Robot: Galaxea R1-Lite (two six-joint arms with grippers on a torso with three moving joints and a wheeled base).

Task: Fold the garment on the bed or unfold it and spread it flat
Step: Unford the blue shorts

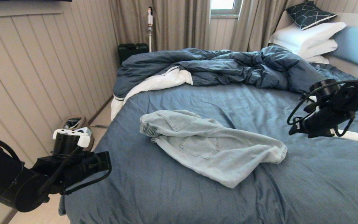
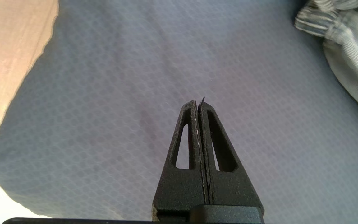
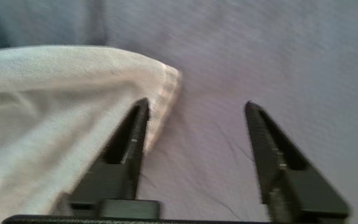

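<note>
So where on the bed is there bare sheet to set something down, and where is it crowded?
Free: the bed sheet nearest the robot, below the garment; the strip between garment and duvet; the left edge by the shut left gripper. Crowded: the far end under duvet and pillows, and by the open right gripper.

Bare sheet on the bed [image 1: 172,193] lies open all round the shorts [image 1: 210,146]: a broad strip in front of them and on both sides, and a narrower band behind, up to the heaped duvet [image 1: 228,67] that blocks the far side. The left tool [image 2: 199,104], fingers together, hangs over bare sheet near the bed's left edge, clear of the waistband. The right tool [image 3: 194,105] stands spread, one finger over the shorts' hem, the other over sheet.
</note>
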